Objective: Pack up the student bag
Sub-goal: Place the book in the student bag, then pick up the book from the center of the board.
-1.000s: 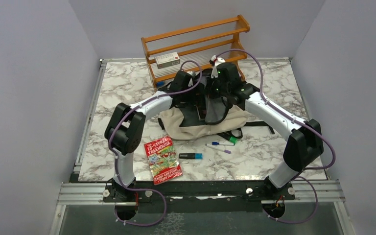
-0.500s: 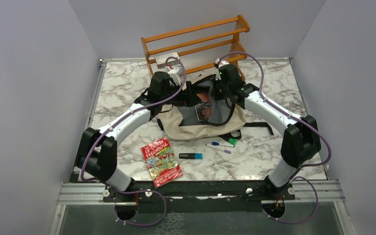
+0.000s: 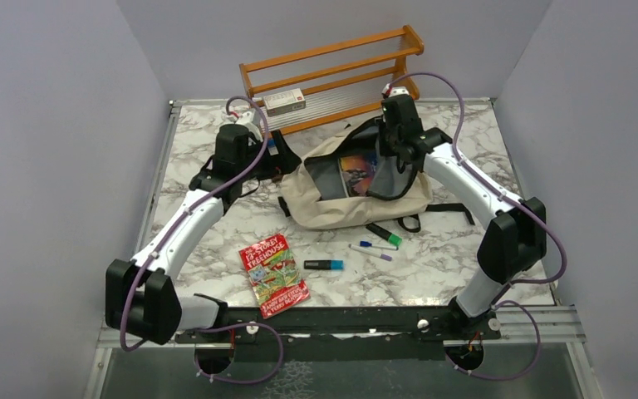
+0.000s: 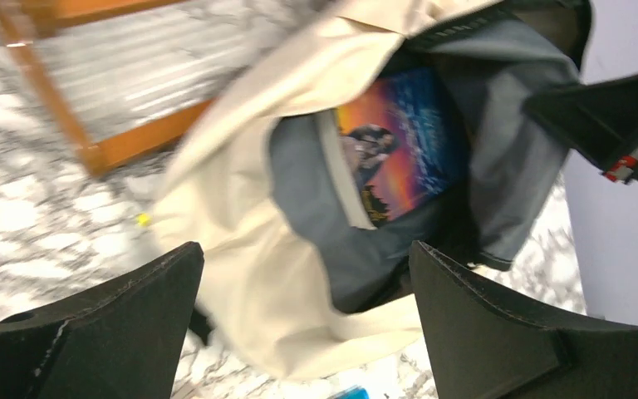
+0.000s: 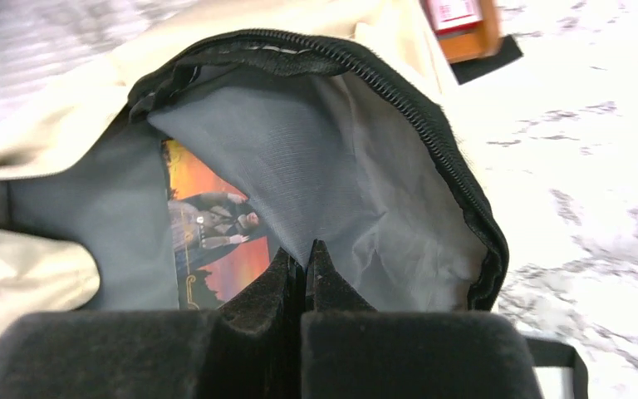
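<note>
The student bag (image 3: 332, 212) is a beige backpack lying open in the middle of the table, its grey lining showing. A colourful book (image 3: 357, 170) lies inside it. My right gripper (image 3: 400, 143) is shut on the grey lining of the bag's upper flap (image 5: 332, 183) and holds the mouth open; in the right wrist view its fingers (image 5: 306, 248) pinch the cloth above the book (image 5: 208, 224). My left gripper (image 3: 287, 158) is open and empty, just left of the bag. In the left wrist view its gap (image 4: 303, 249) frames the bag (image 4: 233, 224) and the book (image 4: 399, 141).
A red paperback (image 3: 276, 273), a blue highlighter (image 3: 324, 265), a green-capped marker (image 3: 385, 234) and two pens (image 3: 372, 249) lie in front of the bag. A wooden rack (image 3: 332, 75) with a small box (image 3: 284, 101) stands at the back.
My left arm has drawn back to the left, out of the bag, with its gripper empty. My right gripper has pulled the flap back and right, and the bag's mouth gapes wider.
</note>
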